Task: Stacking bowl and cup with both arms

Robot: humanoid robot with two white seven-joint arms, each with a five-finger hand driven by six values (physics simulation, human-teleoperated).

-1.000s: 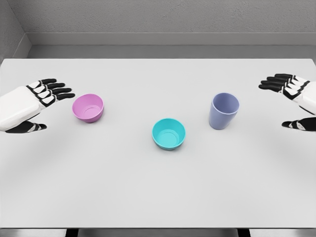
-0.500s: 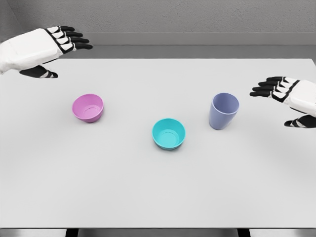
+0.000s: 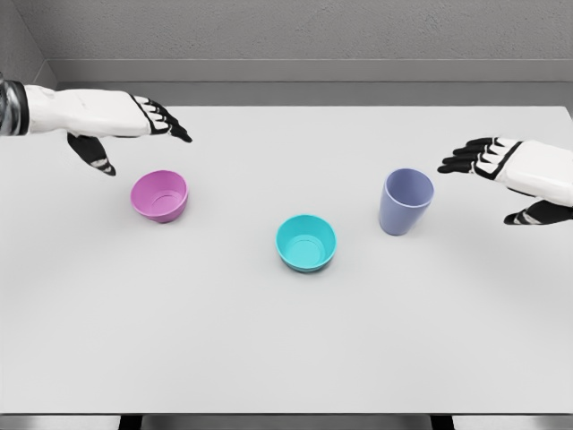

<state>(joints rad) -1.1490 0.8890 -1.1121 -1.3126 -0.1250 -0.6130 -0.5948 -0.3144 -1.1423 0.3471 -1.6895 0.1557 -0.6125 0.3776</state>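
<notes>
White table [image 3: 286, 358] spans the view. Left hand [image 3: 125, 121] at 10 o'clock, fingers spread wide, holding nothing, above and just behind the pink bowl [image 3: 160, 195]. Right hand [image 3: 501, 170] at 3 o'clock, also open w/ nothing in it, near the blue cup [image 3: 405, 202] but apart. Teal bowl [image 3: 305, 242] at centre, between the two. To do the reach well, imo: drop left hand so thumb and fingers straddle the pink rim; bring right hand in level at the cup's side, no knock; close only once around.

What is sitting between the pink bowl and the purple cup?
The teal bowl sits between the pink bowl and the purple cup, slightly nearer the camera, in the head view.
</notes>
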